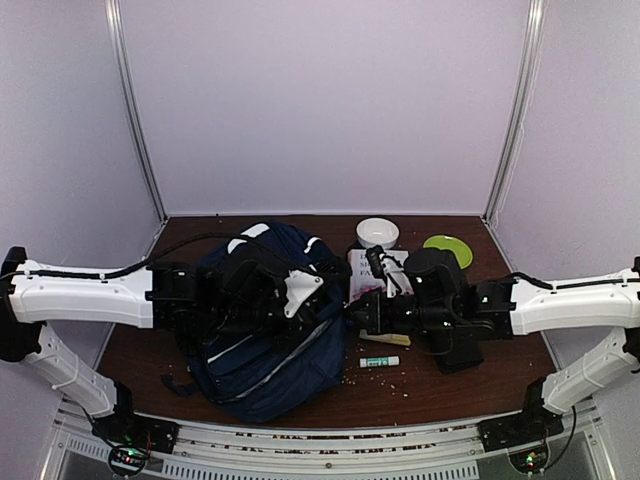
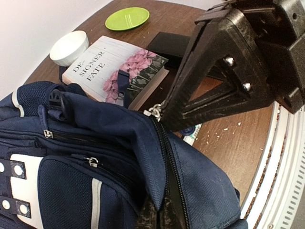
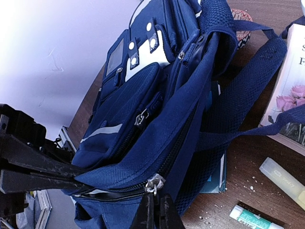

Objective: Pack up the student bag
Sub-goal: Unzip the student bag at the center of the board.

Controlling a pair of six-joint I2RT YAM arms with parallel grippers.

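The student bag [image 1: 262,345] is a large navy backpack with grey stripes, lying left of the table's middle. In the left wrist view my left gripper [image 2: 162,215] is shut on a fold of the bag's fabric [image 2: 157,162] beside the main zipper. My right gripper [image 3: 156,210] is shut on the metal zipper pull [image 3: 155,183] of that zipper, at the bag's edge. The right gripper also appears as a big black wedge [image 2: 214,76] in the left wrist view, its tip at the pull [image 2: 154,111]. The zipper looks partly open along the stretch I can see.
A book with pink flowers [image 2: 114,71], a white bowl [image 2: 69,46], a green plate [image 2: 127,18] and a flat black case [image 2: 171,44] lie beyond the bag. A glue stick [image 3: 250,218] and a yellow marker [image 3: 281,179] lie on the table. A thin blue booklet [image 3: 217,177] sits under the bag's strap.
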